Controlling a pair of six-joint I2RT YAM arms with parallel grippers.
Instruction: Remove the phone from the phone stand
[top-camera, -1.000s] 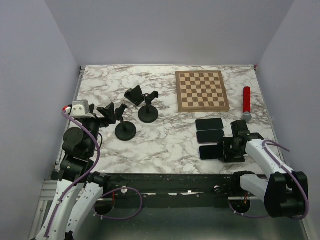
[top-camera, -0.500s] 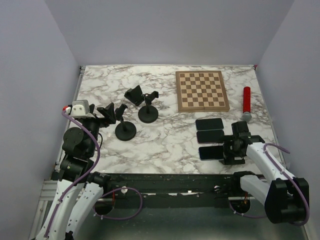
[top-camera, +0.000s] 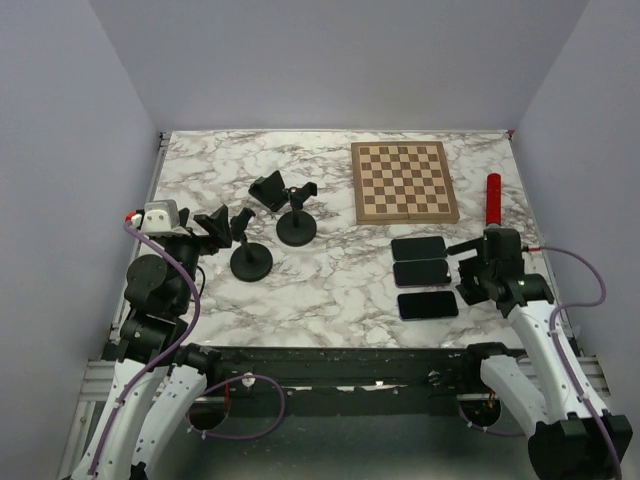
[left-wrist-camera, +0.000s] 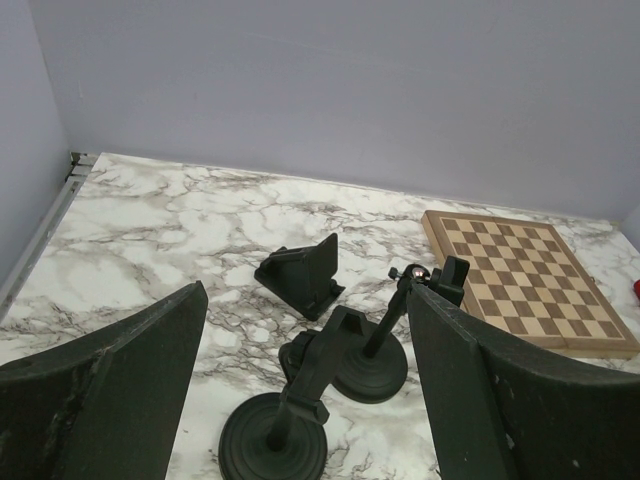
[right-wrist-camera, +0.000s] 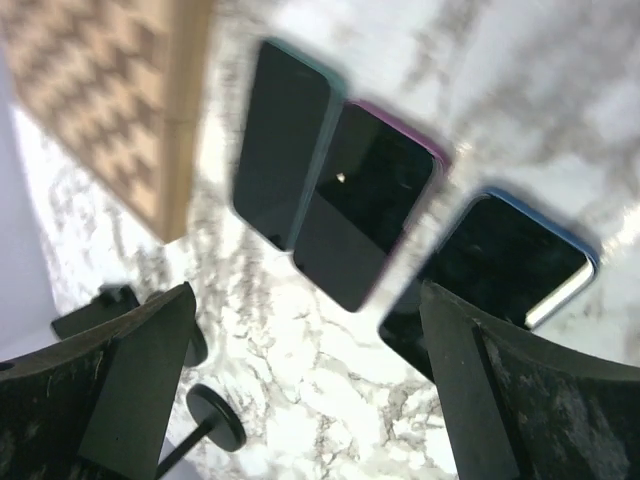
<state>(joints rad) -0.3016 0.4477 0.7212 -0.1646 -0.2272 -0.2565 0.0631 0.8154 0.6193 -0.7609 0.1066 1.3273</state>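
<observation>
Three dark phones lie flat in a row on the marble table: far (top-camera: 418, 246), middle (top-camera: 420, 272), near (top-camera: 428, 304). In the right wrist view they show as teal-edged (right-wrist-camera: 285, 140), magenta-edged (right-wrist-camera: 365, 205) and blue-edged (right-wrist-camera: 490, 270). Two round-base stands (top-camera: 250, 262) (top-camera: 296, 230) and a wedge stand (top-camera: 268, 190) hold nothing. My right gripper (top-camera: 466, 268) (right-wrist-camera: 310, 400) is open and empty, raised just right of the phones. My left gripper (top-camera: 215, 225) (left-wrist-camera: 305, 400) is open and empty, just left of the nearer round-base stand (left-wrist-camera: 290, 420).
A wooden chessboard (top-camera: 404, 182) lies at the back right, also seen in the left wrist view (left-wrist-camera: 520, 280). A red cylinder (top-camera: 493, 200) lies by the right edge, behind my right arm. Grey walls enclose the table on three sides.
My right gripper has lifted off the near phone and drawn back to the right, leaving that phone flat on the table. The left arm has not moved.
</observation>
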